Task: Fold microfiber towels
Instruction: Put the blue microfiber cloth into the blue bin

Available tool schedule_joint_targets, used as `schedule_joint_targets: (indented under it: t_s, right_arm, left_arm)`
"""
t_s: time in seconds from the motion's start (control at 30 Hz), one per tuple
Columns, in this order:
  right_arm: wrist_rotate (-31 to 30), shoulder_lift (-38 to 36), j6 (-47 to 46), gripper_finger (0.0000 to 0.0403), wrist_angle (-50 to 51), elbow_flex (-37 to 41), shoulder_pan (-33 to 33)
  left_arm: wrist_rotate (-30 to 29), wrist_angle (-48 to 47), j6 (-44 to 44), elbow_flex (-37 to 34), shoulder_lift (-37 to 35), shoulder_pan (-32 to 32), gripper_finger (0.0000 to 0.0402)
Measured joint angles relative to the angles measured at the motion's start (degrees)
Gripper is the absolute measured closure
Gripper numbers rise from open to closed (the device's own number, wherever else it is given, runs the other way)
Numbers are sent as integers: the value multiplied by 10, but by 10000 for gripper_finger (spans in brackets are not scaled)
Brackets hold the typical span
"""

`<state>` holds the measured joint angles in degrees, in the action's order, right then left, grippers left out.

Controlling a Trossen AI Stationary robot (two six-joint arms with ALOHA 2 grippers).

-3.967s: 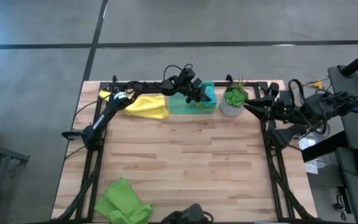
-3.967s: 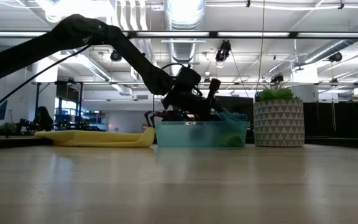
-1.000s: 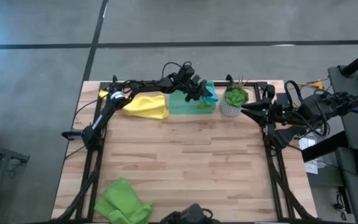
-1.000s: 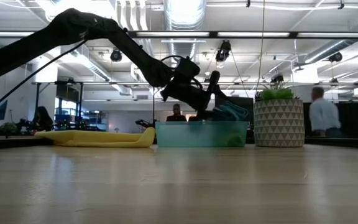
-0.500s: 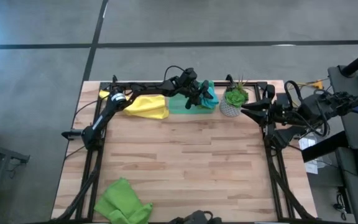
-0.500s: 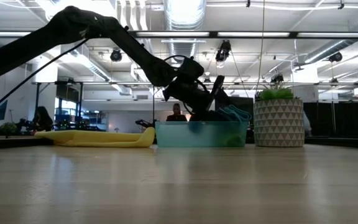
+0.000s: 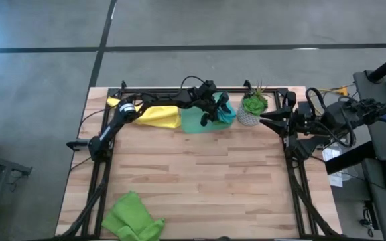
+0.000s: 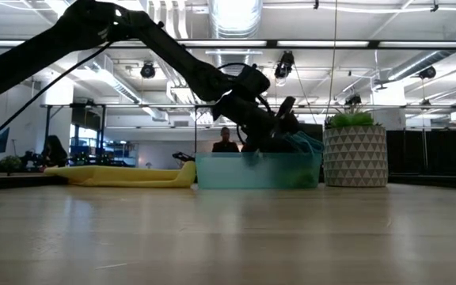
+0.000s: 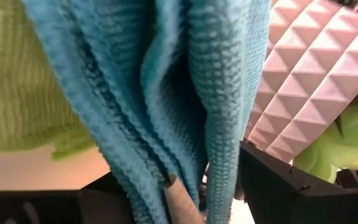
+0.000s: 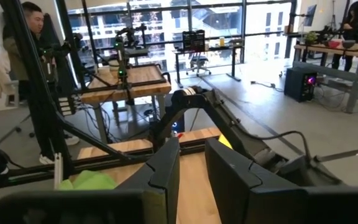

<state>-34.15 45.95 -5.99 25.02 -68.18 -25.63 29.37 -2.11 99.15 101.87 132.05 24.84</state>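
Observation:
My left gripper (image 7: 213, 111) hangs over the translucent green tray (image 7: 191, 122) at the table's far edge, part open around the teal-blue towel (image 7: 226, 112). In the left wrist view that towel (image 9: 166, 93) fills the picture in hanging folds, with a lime green towel (image 9: 17, 87) behind it. The yellow towel (image 7: 158, 115) lies flat left of the tray. Another lime green towel (image 7: 134, 217) lies bunched at the near left corner. My right gripper (image 10: 192, 163) waits high at the table's right edge, open by a narrow gap, with nothing in it. My left gripper has a bunch of the teal-blue towel's folds (image 9: 219, 165) between its two parted fingers (image 9: 272, 186), several layers thick. It comes slanting down from the table's left. The towel (image 8: 305, 142) hangs below the fingers by the tray's right end; whether its lower end rests in the tray, I cannot tell.
A white patterned pot with a green plant (image 7: 250, 110) stands right beside the tray and the hanging towel. The table's bare wooden middle (image 7: 200, 174) offers free room. People show in the room beyond (image 8: 225, 143), one close behind the table (image 10: 23, 37).
My left gripper has rolled about its own line and moved a little toward the table's near edge, over the tray, carrying the teal-blue towel with it. The towel has swung round and now hangs nearer the pot. Its grip has opened partway.

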Motion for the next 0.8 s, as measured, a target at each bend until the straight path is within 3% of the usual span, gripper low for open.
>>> schedule_joint_targets:
  t_s: [0.2,0.8]
  right_arm:
    - [0,0,1,324,0,0,0]
    - [6,0,-3,321,0,7,0]
  left_arm:
    - [-12,4,55,5,-1,-5,217]
    - [16,13,68,2,-17,-29,217]
